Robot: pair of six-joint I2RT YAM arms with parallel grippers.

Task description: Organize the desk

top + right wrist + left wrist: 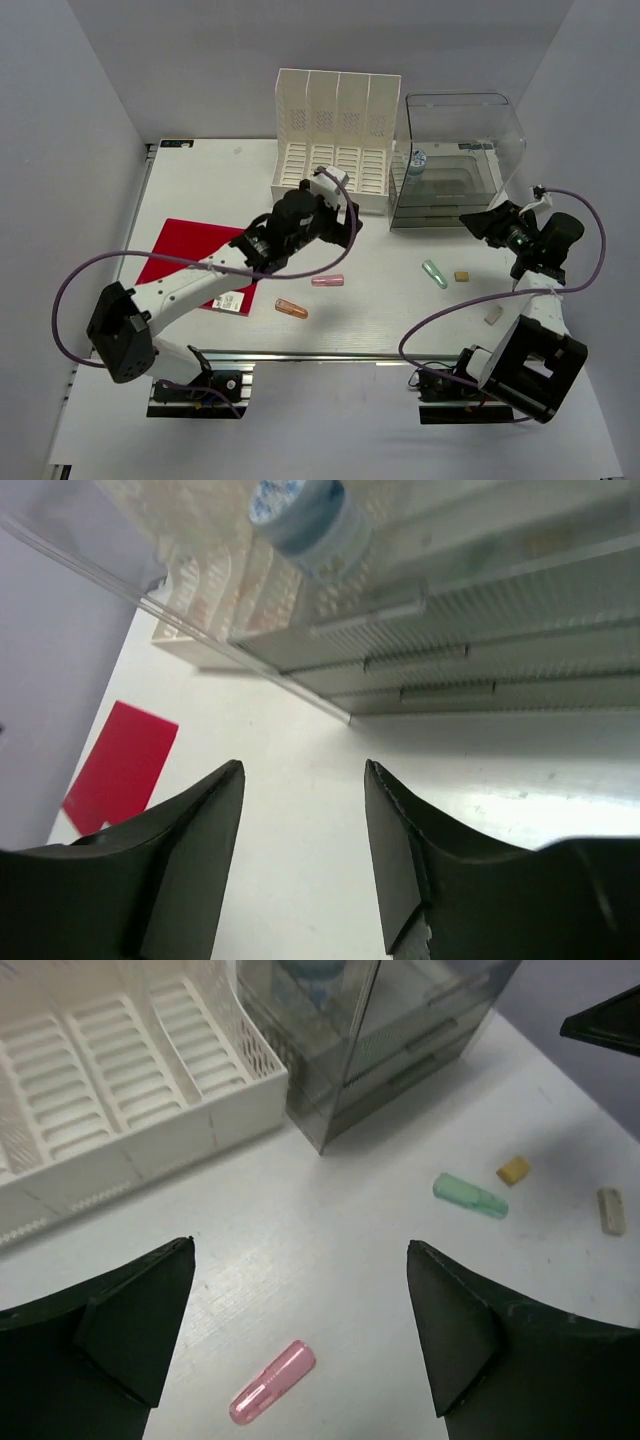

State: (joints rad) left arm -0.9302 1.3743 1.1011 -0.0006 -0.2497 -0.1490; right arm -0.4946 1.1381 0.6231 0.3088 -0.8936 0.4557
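Note:
The white desk has an aluminium rail along its near edge. My left gripper is open and empty, hovering above the desk's middle. In the left wrist view a pink cap lies below and between the fingers, apart from them. It also shows in the top view. An orange cap, a green cap, a small yellow piece and a white eraser lie loose. My right gripper is open and empty near the drawer unit; its wrist view shows only bare desk between the fingers.
A white slotted file rack stands at the back. A clear drawer unit stands beside it, with a blue tape roll inside. A red folder with a white label lies at the left, under the left arm.

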